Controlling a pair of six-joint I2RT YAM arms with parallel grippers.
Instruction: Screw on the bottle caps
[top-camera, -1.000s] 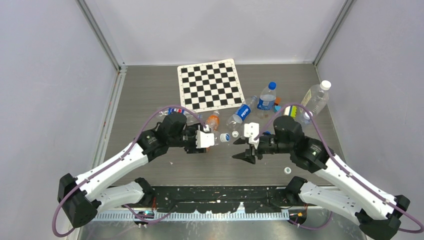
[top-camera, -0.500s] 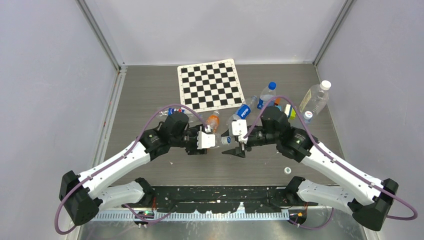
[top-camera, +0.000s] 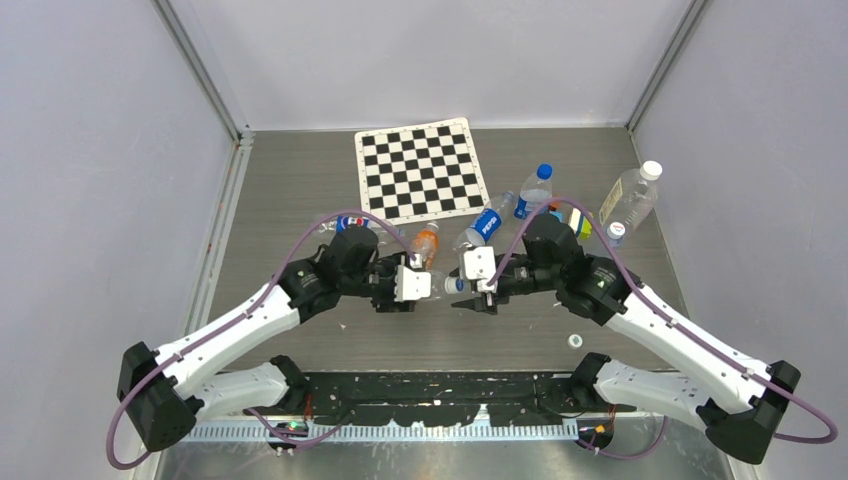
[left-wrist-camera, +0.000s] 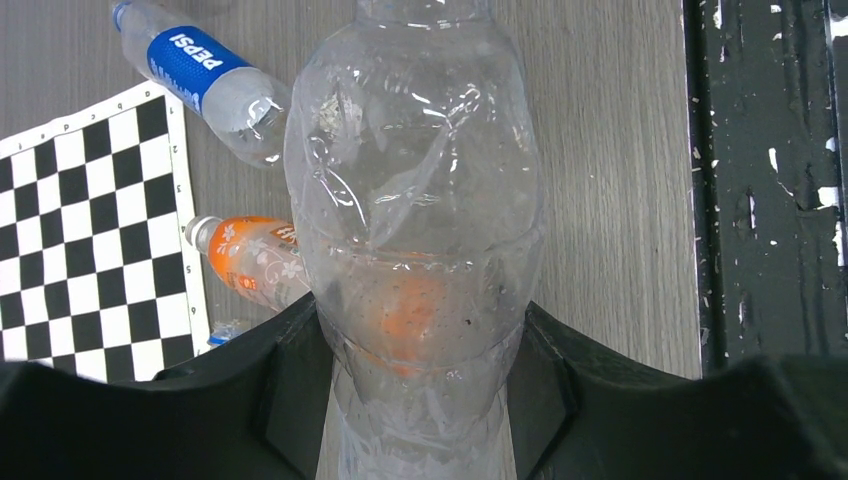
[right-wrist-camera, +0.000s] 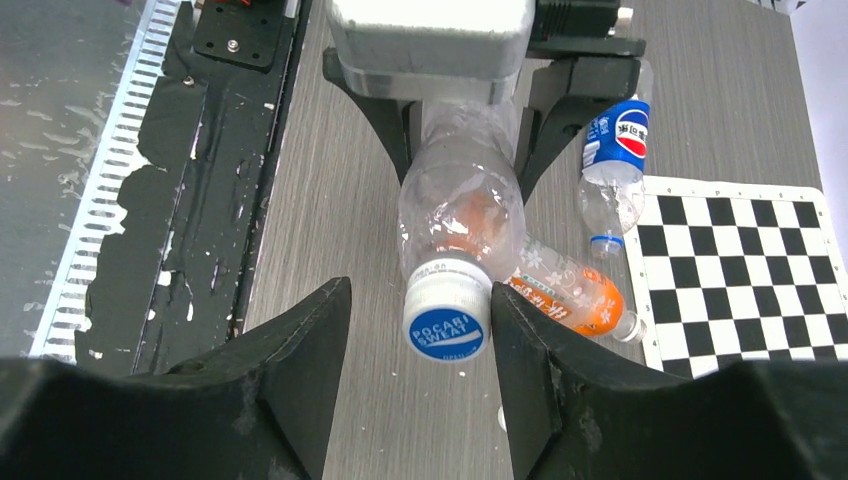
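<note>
My left gripper (left-wrist-camera: 420, 390) is shut on the base end of a clear crumpled bottle (left-wrist-camera: 415, 230), which it holds level above the table. A white cap with a blue Pocari Sweat top (right-wrist-camera: 446, 322) sits on that bottle's mouth (top-camera: 456, 284). My right gripper (right-wrist-camera: 418, 340) is open and straddles this cap. The cap lies against the right-hand finger, and a gap shows at the left-hand finger (right-wrist-camera: 300, 350). In the top view the two grippers (top-camera: 425, 285) (top-camera: 470, 292) face each other at mid-table.
An orange-labelled bottle (top-camera: 425, 242) and a Pepsi bottle (top-camera: 484, 225) lie just behind the grippers. A blue-capped bottle (top-camera: 535, 190) and a white-capped bottle (top-camera: 630, 197) are at the back right, beside the chessboard mat (top-camera: 420, 170). A loose white cap (top-camera: 575, 341) lies near the right arm's base.
My right arm has swung left and away from the near edge, bringing its jaws around the bottle's capped mouth. The left gripper and its bottle have barely moved.
</note>
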